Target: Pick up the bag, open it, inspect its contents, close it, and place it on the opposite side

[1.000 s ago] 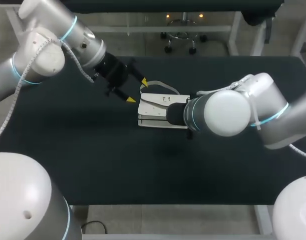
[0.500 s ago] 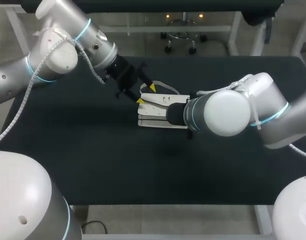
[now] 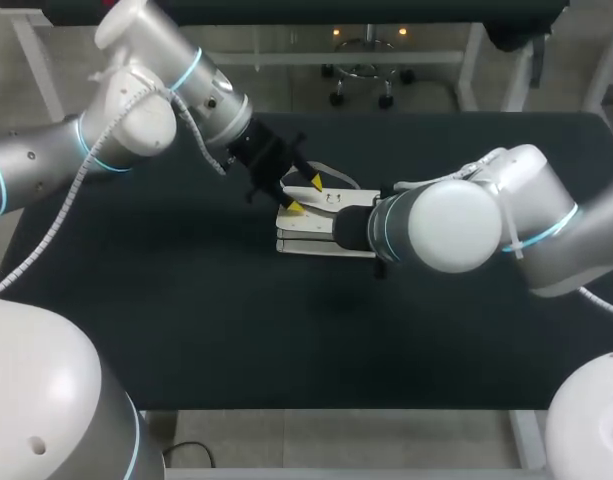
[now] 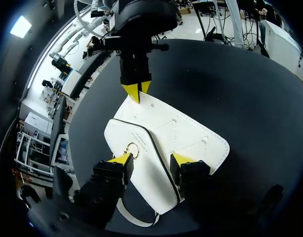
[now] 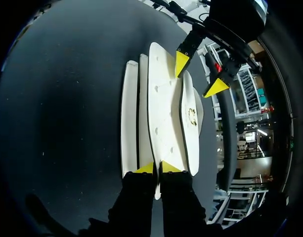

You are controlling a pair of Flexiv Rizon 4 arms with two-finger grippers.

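A white flap bag (image 3: 321, 228) lies flat mid-table; its strap (image 3: 331, 171) loops behind it. My left gripper (image 3: 305, 195) hovers over the bag's left end, open. In the left wrist view its fingers (image 4: 152, 159) straddle the bag (image 4: 176, 133) at the flap's edge, with the gold ring clasp (image 4: 133, 149) beside one tip. My right gripper (image 5: 157, 168) is shut on the opposite edge of the bag (image 5: 163, 108), pinching the flap. It also shows as closed yellow tips (image 4: 136, 91) at the bag's far end. In the head view my right forearm hides that gripper.
The black table (image 3: 186, 300) carries only the bag. My right arm's bulky wrist (image 3: 446, 225) lies low over the table just right of the bag, and my left arm (image 3: 166, 100) comes in across the far left corner.
My left arm has swung right, from beside the bag to over its left end, and its fingers have drawn closer together. The right arm and the bag have stayed put.
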